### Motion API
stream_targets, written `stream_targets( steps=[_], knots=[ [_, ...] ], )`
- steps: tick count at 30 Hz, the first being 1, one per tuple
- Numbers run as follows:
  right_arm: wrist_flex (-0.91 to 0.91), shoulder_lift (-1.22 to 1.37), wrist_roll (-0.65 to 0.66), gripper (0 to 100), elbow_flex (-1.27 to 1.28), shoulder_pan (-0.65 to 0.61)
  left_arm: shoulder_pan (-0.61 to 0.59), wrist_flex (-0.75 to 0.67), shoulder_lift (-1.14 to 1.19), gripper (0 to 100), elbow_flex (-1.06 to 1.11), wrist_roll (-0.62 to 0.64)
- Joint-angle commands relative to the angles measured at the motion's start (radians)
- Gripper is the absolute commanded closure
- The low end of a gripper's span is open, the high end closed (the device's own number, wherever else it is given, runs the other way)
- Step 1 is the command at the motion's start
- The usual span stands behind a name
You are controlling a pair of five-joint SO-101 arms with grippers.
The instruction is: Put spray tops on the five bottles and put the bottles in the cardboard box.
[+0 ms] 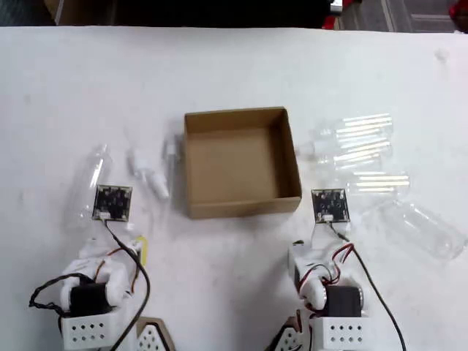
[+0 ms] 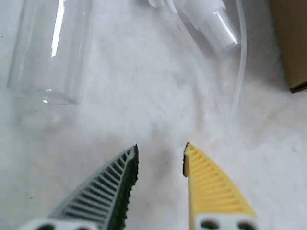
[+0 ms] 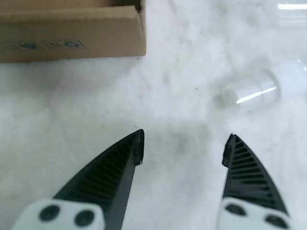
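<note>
Two grippers hang low over the white table (image 1: pixel 234 281), one on each side. The left gripper (image 2: pixel 160 153) has one grey finger and one yellow; the tips stand apart with only bare tabletop between them. The right gripper (image 3: pixel 184 143), both fingers black, is spread wider and also holds nothing.

Just past the left gripper a clear bottle (image 2: pixel 43 48) lies on its side, see-through with bright streaks along its wall. Beside it lies a spray top (image 2: pixel 216 24), with a white collar and a thin clear tube (image 2: pixel 238 57) curving away from it. A second spray top (image 1: pixel 170 150) lies farther on, close to the box wall.

Near the right gripper lies a small clear cylinder (image 3: pixel 259 88) with a white end; whether it is a bottle neck or a top I cannot tell.

Between the arms and a little beyond them stands the cardboard box (image 1: pixel 241 162), brown and open-topped.

To the box's right, the slanted bottle (image 1: pixel 425 229) lies nearest, then three bottles (image 1: pixel 355 153) lie crosswise, one behind another.
</note>
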Motion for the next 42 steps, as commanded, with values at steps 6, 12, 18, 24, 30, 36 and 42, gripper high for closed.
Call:
stream_targets(
  steps=[6,12,18,24,30,36,42],
  knots=[
    [0.005,0.001,-0.006,75.4,0.009,0.005,0.008,0.006,-0.010,85,-0.003,-0.002],
    [0.005,0.001,-0.006,75.4,0.009,0.005,0.008,0.006,-0.010,85,-0.003,-0.002],
    [0.005,0.001,-0.006,75.4,0.009,0.005,0.008,0.006,-0.010,85,-0.003,-0.002],
    [0.005,0.001,-0.005,75.4,0.009,0.005,0.008,0.006,-0.010,85,-0.003,-0.002],
    [0.005,0.001,-0.003,75.4,0.009,0.005,0.030,-0.181,-0.012,85,-0.012,-0.002],
    [0.005,0.001,-0.003,75.4,0.009,0.005,0.062,-0.373,-0.012,85,-0.222,0.000],
    [0.005,0.001,-0.003,75.4,0.009,0.005,0.243,-0.362,-0.012,85,-0.315,-0.003]
  ],
)
